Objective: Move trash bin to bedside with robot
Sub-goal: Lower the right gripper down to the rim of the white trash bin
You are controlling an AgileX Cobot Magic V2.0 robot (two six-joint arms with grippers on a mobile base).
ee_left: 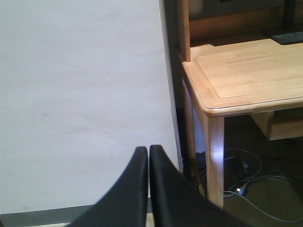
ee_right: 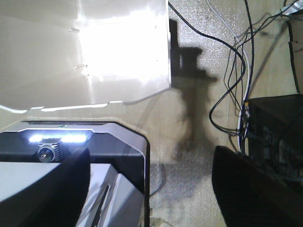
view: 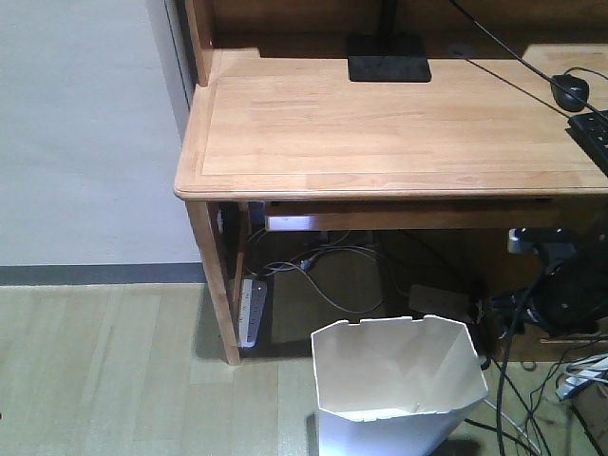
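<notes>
— Trash bin (view: 399, 380): where does it stand?

— On the floor (view: 104, 380), upright, just in front of the tabletop (view: 380, 133) and toward its right half. Its white faceted walls narrow downward and the notched rim faces up. The bottom of the trash bin is cut off by the lower edge of the front view.

— And the two arms?

— The right gripper (ee_right: 151, 153) hangs over the floor beside the bin. Its jaws stand wide: one dark finger sits at the lower left of the right wrist view and one at the lower right. Between them show the floor and the corner of a grey-and-black box (ee_right: 109, 142) with a lit strip and a small lens. The bin's bright white wall fills the upper left of that view, beyond the fingertips and apart from them.

— The other one?

— The left gripper (ee_left: 148, 150) faces the white wall (ee_left: 80, 94) beside the corner of the tabletop. Its jaws are pressed together, with only a hairline between the two black fingers, and they hold nothing.

— What lies around the bin?

— Behind it, under the tabletop, loose cables (view: 332, 275) trail over the floor. A white power strip (view: 251, 309) stands on end by the left desk leg (view: 214, 285). More black cables run past the bin's right side. On the tabletop sit a flat black stand (view: 388, 59), a black mouse (view: 570, 91) and the end of a keyboard (view: 594, 133).
</notes>
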